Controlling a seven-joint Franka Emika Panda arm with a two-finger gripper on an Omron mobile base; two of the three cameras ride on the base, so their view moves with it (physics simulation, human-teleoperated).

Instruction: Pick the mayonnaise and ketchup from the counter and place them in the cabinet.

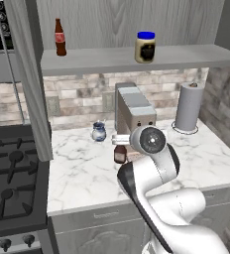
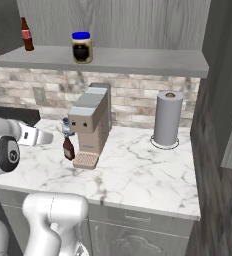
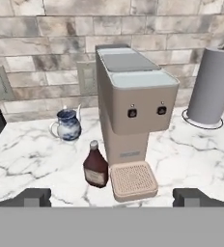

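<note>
The mayonnaise (image 1: 145, 47) (image 2: 82, 47), a blue-lidded jar, stands on the cabinet's pale shelf board (image 1: 102, 61) (image 2: 143, 61). The ketchup (image 3: 95, 166) (image 1: 120, 154) (image 2: 68, 148), a squat dark bottle, stands upright on the marble counter (image 1: 82, 173), just left of the coffee machine's drip tray. My gripper (image 3: 112, 198) hovers in front of the ketchup, slightly right of it and apart from it. Its fingertips (image 3: 34, 197) are spread wide with nothing between them, so it is open.
A beige coffee machine (image 3: 133, 103) (image 1: 134, 111) stands right beside the ketchup. A small blue-and-white jug (image 3: 68, 124) sits behind it on the left. A paper towel roll (image 1: 189, 106) is at the right, a slim red-labelled bottle (image 1: 60, 37) on the shelf, a stove (image 1: 13, 173) at the left.
</note>
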